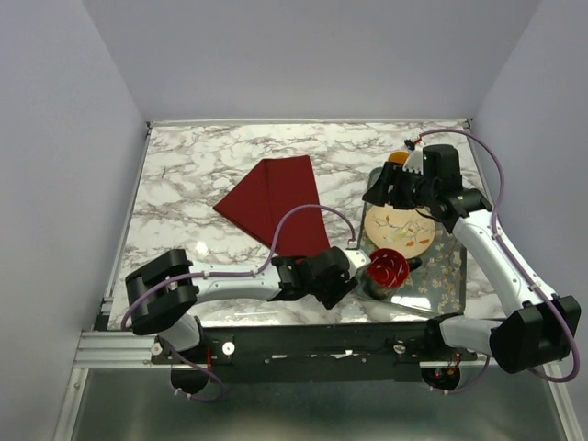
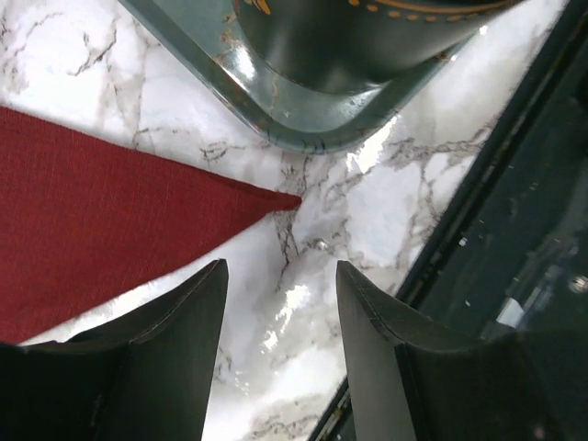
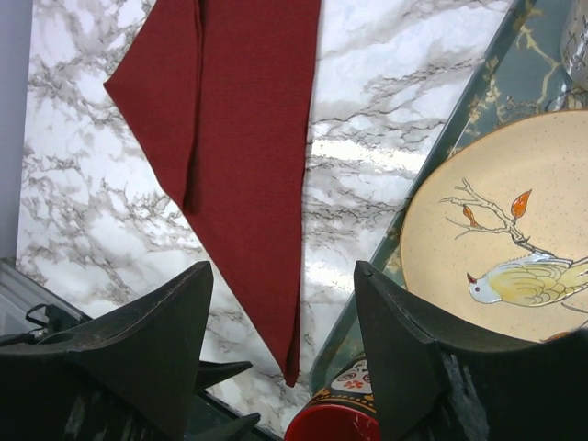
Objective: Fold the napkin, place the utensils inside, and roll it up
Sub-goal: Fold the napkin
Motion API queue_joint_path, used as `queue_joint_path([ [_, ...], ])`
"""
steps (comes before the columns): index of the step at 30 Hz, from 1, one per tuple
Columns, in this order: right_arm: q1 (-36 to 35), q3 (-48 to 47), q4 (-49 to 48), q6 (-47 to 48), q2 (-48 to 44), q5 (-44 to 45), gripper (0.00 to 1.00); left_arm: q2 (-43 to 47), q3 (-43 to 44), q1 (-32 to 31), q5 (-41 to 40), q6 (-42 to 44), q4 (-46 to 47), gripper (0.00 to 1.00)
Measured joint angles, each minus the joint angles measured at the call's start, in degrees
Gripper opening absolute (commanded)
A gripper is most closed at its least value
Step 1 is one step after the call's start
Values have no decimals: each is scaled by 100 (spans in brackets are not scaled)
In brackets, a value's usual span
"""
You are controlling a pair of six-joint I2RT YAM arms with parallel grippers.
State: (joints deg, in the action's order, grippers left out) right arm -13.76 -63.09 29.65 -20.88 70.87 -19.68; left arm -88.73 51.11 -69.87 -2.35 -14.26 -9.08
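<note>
- Hovering by the napkin [image 2: 92, 230] corner, my left pincer [image 2: 280, 280] gaped partway, empty.
- Napkin lay partly folded beside the tray [image 1: 455, 276]; folding looked unfinished.
- Next move called for gripping the napkin corner; right pincer [image 3: 282, 271] gaped too.

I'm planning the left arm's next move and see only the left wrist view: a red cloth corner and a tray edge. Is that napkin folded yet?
Observer: Only partly; the napkin lies folded into a long triangle, crease visible.
Operator: Anything loaded beyond that edge?
Observer: The tray holds a bird-painted plate and a mug with a red inside.
Operator: And the other arm?
Observer: The right hand is open, up by the plate's far side.
</note>
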Motion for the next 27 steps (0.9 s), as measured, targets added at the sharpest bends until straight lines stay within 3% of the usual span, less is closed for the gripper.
queue_joint_path([
  [12, 35, 155, -24, 44, -120, -219, 72, -791, 393, -105, -789, 400, -31, 59],
  [27, 39, 243, -149, 46, -125, -389, 72, -1169, 490, -114, -855, 450, 151, 58],
])
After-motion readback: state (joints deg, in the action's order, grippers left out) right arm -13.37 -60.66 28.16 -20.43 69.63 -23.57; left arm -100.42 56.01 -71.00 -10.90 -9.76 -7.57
